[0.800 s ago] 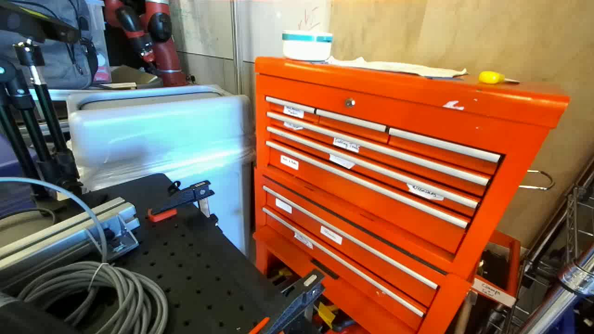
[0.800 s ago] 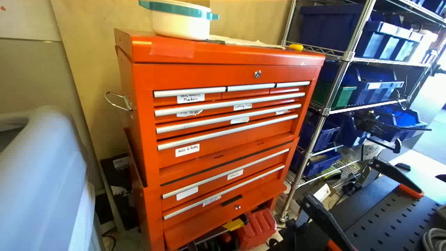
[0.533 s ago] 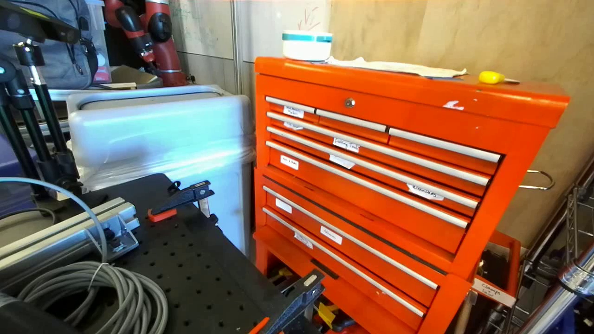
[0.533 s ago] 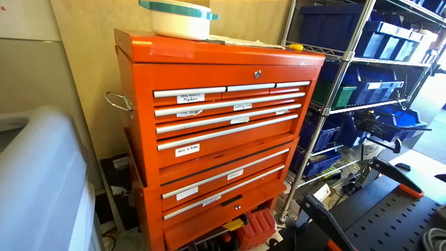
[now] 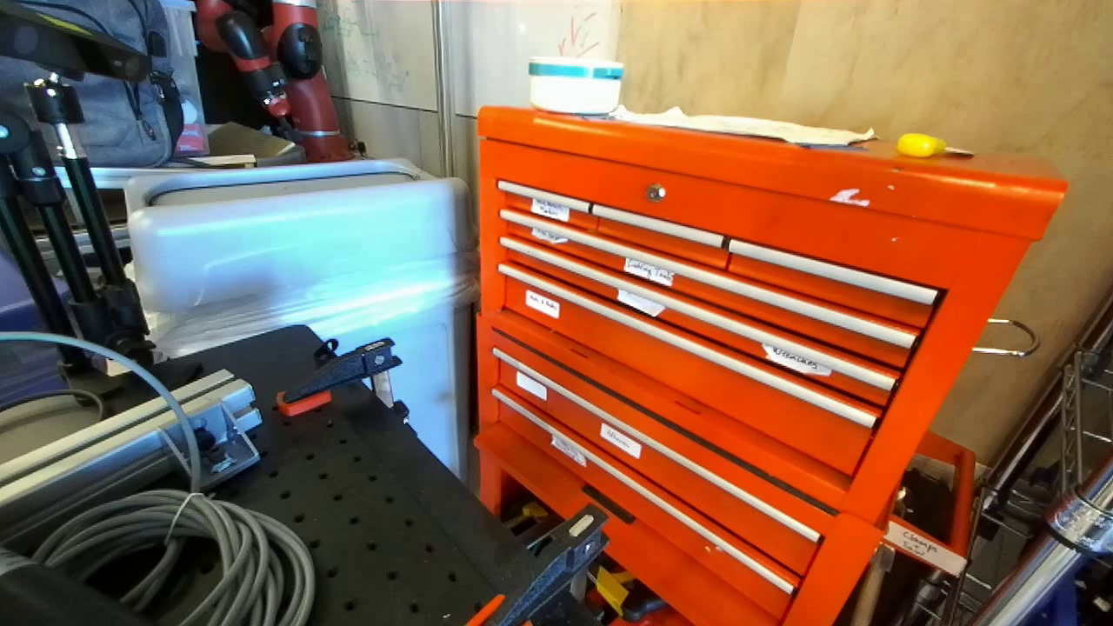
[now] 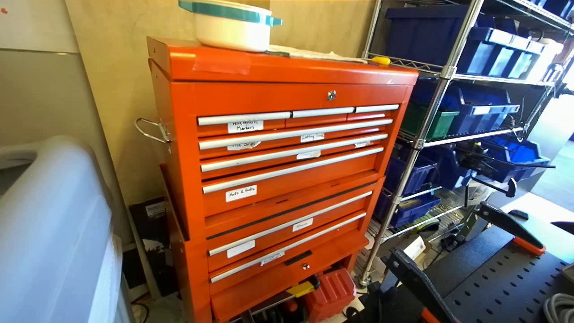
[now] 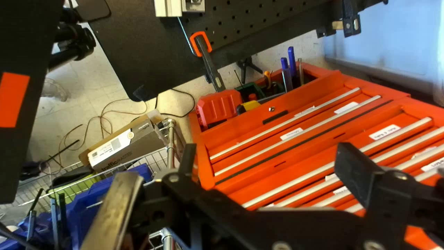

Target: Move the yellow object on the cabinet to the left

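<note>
The yellow object is a small rounded item with a thin shaft at its right end. It lies on top of the cabinet, toward the right end in both exterior views; it also shows here. The cabinet is an orange-red tool chest with silver pull bars, seen also in an exterior view and in the wrist view. My gripper is open, with nothing between its fingers, in front of the cabinet's drawers. The gripper is out of both exterior views. The yellow object is out of the wrist view.
A white container with a teal rim and a pale cloth lie on the cabinet top, left of the yellow object. A wire shelf with blue bins stands beside it. A black perforated table with clamps stands in front.
A dark shape at the right edge of an exterior view reaches slightly further in. The yellow object and the cabinet have not moved.
</note>
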Available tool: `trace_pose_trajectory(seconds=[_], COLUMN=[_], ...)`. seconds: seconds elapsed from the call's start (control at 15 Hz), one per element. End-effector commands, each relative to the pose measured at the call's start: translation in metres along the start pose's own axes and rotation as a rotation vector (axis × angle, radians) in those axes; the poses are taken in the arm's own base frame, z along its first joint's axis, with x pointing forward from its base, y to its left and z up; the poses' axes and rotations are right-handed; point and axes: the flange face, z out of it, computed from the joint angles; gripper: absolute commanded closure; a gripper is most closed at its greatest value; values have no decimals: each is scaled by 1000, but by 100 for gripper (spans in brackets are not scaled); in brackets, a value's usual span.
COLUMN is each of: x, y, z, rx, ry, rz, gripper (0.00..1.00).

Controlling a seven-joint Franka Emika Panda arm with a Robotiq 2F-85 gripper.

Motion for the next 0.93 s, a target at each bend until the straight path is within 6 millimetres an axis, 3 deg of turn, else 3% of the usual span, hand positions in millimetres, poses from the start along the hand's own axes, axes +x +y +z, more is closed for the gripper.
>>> trace_pose_trajectory(seconds=[0.0,0.6,0.87], x=[48,194,242], y=[-14,-61,-84], z=[8,49,66], rx=[-14,-73,-64], ry=[58,154,166], rz=[35,-35,-71], gripper=[0,0,0])
